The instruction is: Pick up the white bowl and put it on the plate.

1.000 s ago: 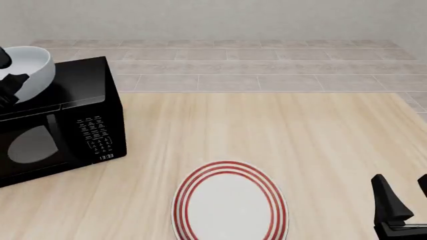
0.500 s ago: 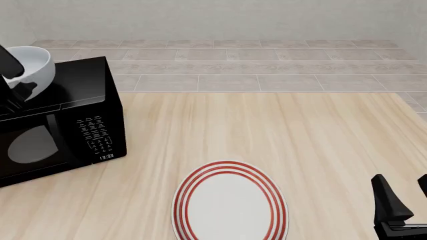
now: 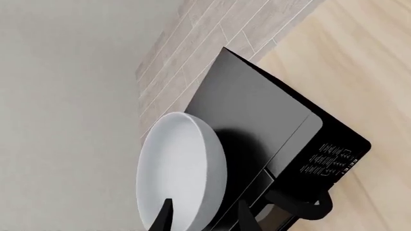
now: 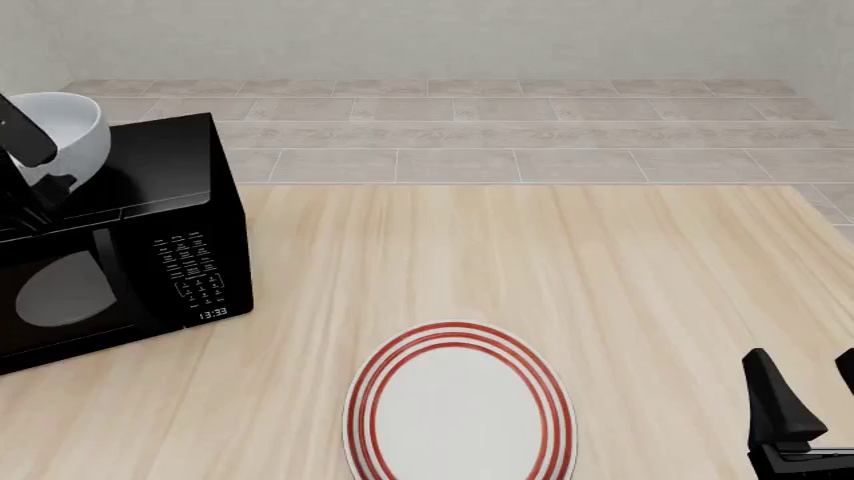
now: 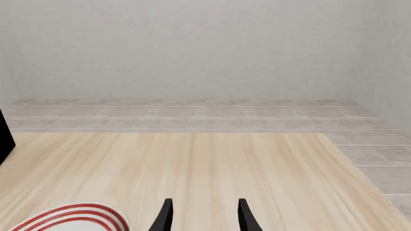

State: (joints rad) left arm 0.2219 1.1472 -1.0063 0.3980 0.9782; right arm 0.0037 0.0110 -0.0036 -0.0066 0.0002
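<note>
On the far left of the table (image 4: 534, 260) sits the microwave (image 4: 114, 235), easily the biggest thing around, and the white bowl (image 4: 67, 135) is up over its top near the far-left corner, standing upright. The left gripper (image 4: 34, 160) is open at its rim, not holding it yet: in the left wrist view one finger sits inside the bowl and one outside the wall, so it's straddling the edge.

Handling guess: glossy, rigid, smooth-sided, probably fairly light but slippery, and a rim pinch leaves it free to swing or slide out. I'd keep the move slow and the bowl level until letting go. A drop from that height onto the wood looks like the main risk.

Room-wise it's pretty friendly. Between the microwave's right edge and the plate (image 4: 461, 405) there's bare wood, so the path right and toward the near side is open once the bowl clears the microwave's top corner. The plate sits at the near edge, partly cut off by the front view.

Over at near right, the right gripper (image 4: 801, 405) is parked with fingers spread, holding nothing, just beside the plate but not touching.
</note>
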